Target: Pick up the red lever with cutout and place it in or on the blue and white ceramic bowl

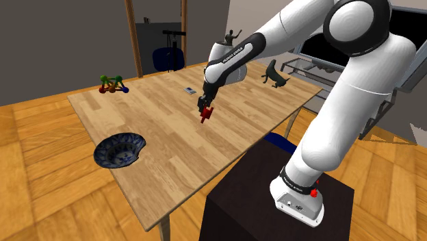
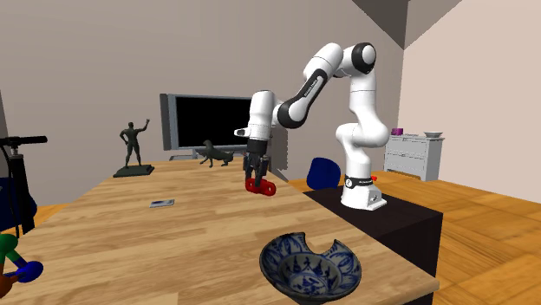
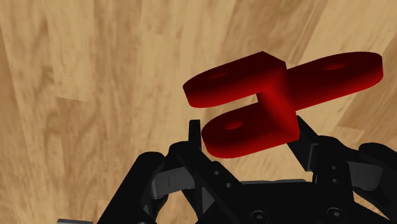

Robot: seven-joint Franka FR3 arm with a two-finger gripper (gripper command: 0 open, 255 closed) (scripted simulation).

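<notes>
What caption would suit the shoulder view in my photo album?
Black fingers of a white robot arm clasp a red lever over a wooden table, blue and white bowl nearby.

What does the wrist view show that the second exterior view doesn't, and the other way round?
Wrist view adds: the round holes in the red lever. Second exterior view adds: the blue and white bowl, a white dresser, a dark screen. Shared: the black pincer clasping the lever over the wooden table.

White arm (image 1: 356, 89) with dark joints (image 1: 358, 24), all-black claw (image 1: 204, 108), red base button (image 1: 314, 192).
</notes>
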